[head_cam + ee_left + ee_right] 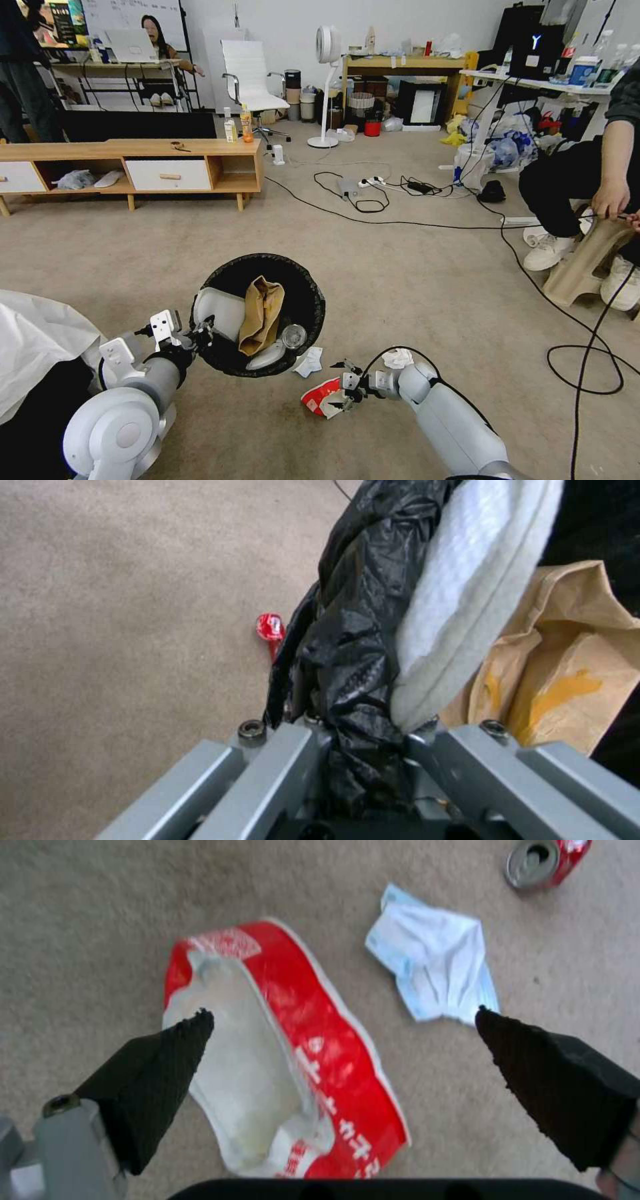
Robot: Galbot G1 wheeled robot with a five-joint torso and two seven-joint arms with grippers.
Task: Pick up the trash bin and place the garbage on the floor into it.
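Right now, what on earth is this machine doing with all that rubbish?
It is tidying litter off the carpet. Its left claw grips the rim of the black-lined trash bin, which already holds a brown paper bag. Its right claw hangs open over a squashed red-and-white noodle cup. A crumpled tissue and a red can lie nearby.

Flattened red noodle cup (287,1055) — on carpet (80,915)

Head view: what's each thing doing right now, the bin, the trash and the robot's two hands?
Bin: held up, partly filled.
Left gripper: shut on bin's rim.
Right gripper: open over cup.
Cup: crushed, on floor.
Tissue: crumpled, on floor.
Can: lying on floor.
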